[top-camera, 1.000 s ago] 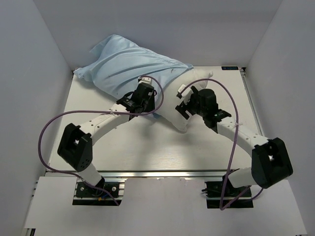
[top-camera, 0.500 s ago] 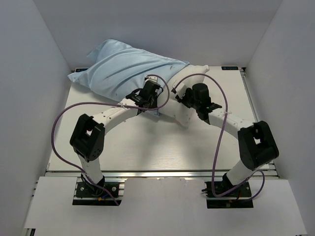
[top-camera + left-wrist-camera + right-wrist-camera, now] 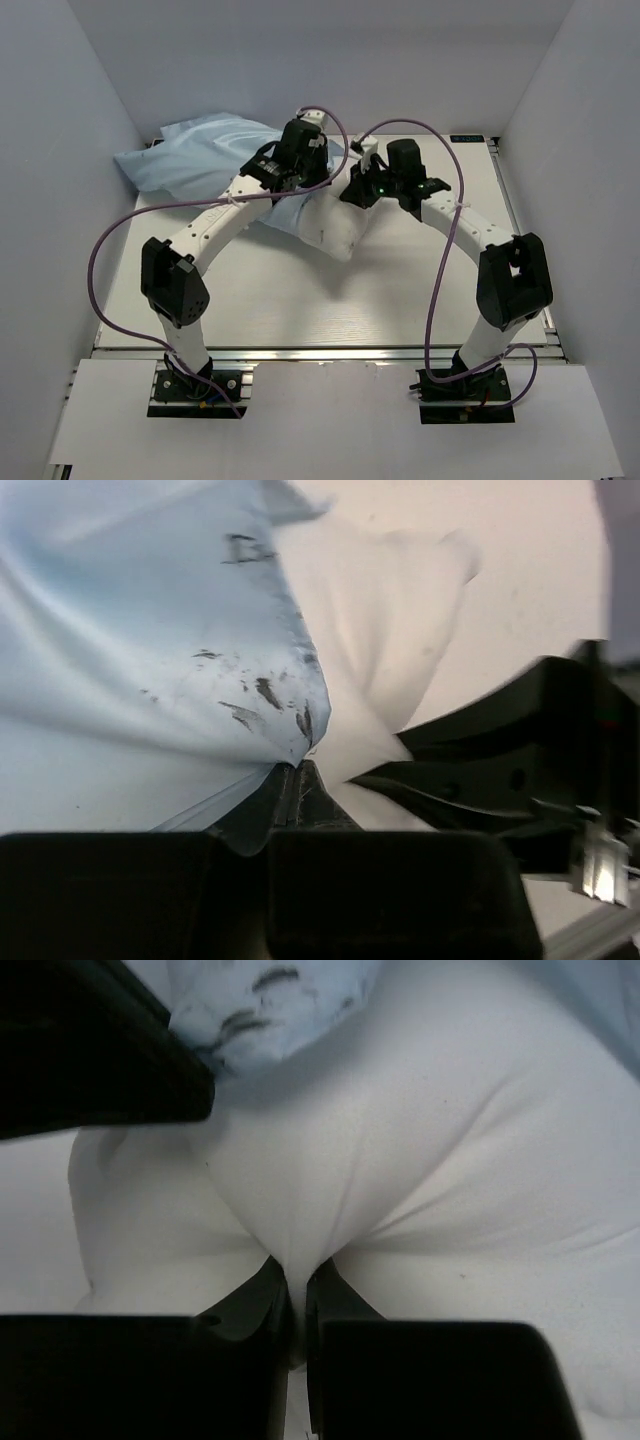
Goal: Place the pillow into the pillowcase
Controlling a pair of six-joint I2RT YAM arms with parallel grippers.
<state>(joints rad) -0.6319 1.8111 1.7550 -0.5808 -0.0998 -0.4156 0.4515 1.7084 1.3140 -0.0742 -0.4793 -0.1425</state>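
Far-left corner blocked: crumpled light-blue fabric pillowcase (image 3: pixel 190 165) is bulked against the grey enclosure walls (image 3: pixel 60 150). Centre-far blocked: plump off-white stuffed pillow (image 3: pixel 335 228) lies touching it. Left gripper (image 3: pixel 295 780), pinched on blue cloth, and right gripper (image 3: pixel 297 1280), pinched on cream cloth, sit near each other, leaving only a narrow gap between them. Thin purple cables (image 3: pixel 402 123) loop over both wrists. Bare white table (image 3: pixel 300 300) lies open between the arms on the near side, and at far right.
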